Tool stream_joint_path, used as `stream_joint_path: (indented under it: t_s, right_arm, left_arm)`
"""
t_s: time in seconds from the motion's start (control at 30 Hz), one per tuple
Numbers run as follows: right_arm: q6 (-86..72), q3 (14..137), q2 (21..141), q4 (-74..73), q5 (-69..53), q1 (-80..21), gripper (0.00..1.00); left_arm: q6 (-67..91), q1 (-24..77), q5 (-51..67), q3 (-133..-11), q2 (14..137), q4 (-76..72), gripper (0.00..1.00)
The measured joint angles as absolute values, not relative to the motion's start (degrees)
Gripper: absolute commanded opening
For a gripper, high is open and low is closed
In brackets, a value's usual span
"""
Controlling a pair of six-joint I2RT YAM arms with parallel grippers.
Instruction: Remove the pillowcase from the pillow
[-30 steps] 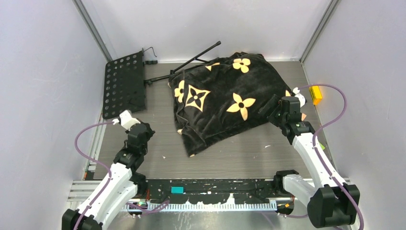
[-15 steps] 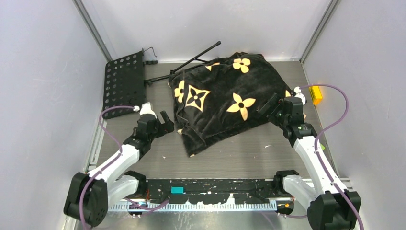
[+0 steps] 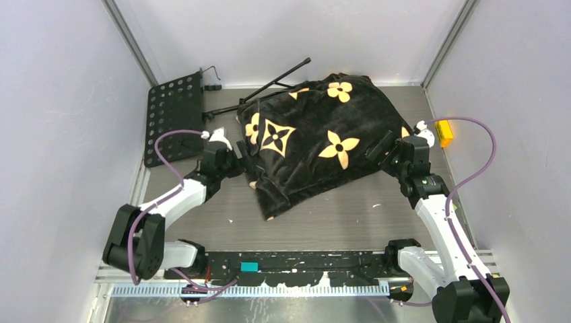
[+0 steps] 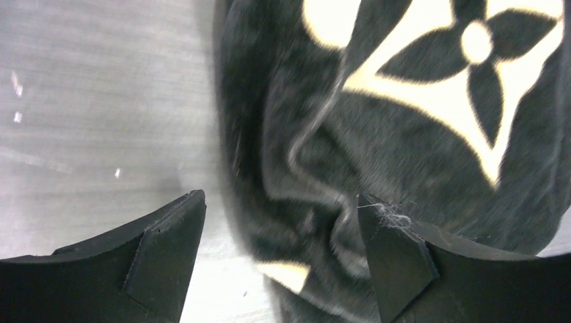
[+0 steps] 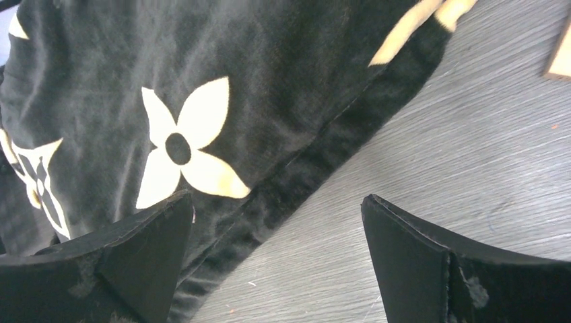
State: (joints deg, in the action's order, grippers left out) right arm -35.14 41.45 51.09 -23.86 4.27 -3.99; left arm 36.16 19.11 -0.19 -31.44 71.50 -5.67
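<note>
- The left gripper (image 4: 277, 199) stands spread. A crumpled fold of the pillowcase (image 3: 316, 141) lies between its fingers. One finger is over bare table (image 3: 337, 215) and the other is right at the plush.
- The right gripper (image 5: 276, 197) is also spread and holds nothing. The pillowcase's seamed edge runs between its fingers, and its outer finger is over bare table.
- The pillow itself does not show. I take it to be stuffed inside the case, beyond both sets of fingertips.
- Risk: if the left fingers bite deep, they may pinch cushion along with cloth. Then pillow and case would drag across the table as one.
- Risk: a shallow bite on that loose fold could let the slippery plush slide out as soon as it is pulled.
- Risk: I cannot tell which edge is the open mouth. If both arms pull on closed seams, the cover only stretches.
- Risk: a thin black stand (image 3: 273, 84) touches the far edge of the case, so a shoved bundle could snag on it.
- Count: one pillowcase, two grippers, one perforated black plate (image 3: 174, 120), one stand and one small orange block (image 3: 443, 132).
- Count on the print, from above: one diamond-star motif and two whole four-petal flowers, with others only partly in view.
</note>
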Motion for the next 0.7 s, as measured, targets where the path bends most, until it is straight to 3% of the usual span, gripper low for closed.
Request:
stream_joint_path:
  t_s: [0.2,0.23,0.4,0.47,0.7]
  right_arm:
    - [-34.3,44.1,50.24,-25.45,9.93,-3.99,1.0]
    - [-34.26,44.47,50.24,-25.58,10.87,-3.97,1.0]
    - [-34.2,45.67,51.05,-26.13,18.02,-2.26,0.99]
    - [-34.39,45.65,51.7,-26.13,19.05,0.56,1.0]
    - [-39.13,45.43,61.34,-20.69,13.45,11.42,1.0]
  left_arm:
    - [36.01,19.11,-0.8,-41.39,82.37,-6.35,0.72]
    - [35.99,19.11,-0.8,-42.19,84.27,-6.46,0.66]
    - [35.29,19.07,-0.08,-42.61,89.01,-4.58,0.15]
    - [35.0,18.96,-0.97,-42.5,88.51,-4.05,0.01]
    - [37.19,13.58,-6.7,-34.06,75.18,-4.27,0.0]
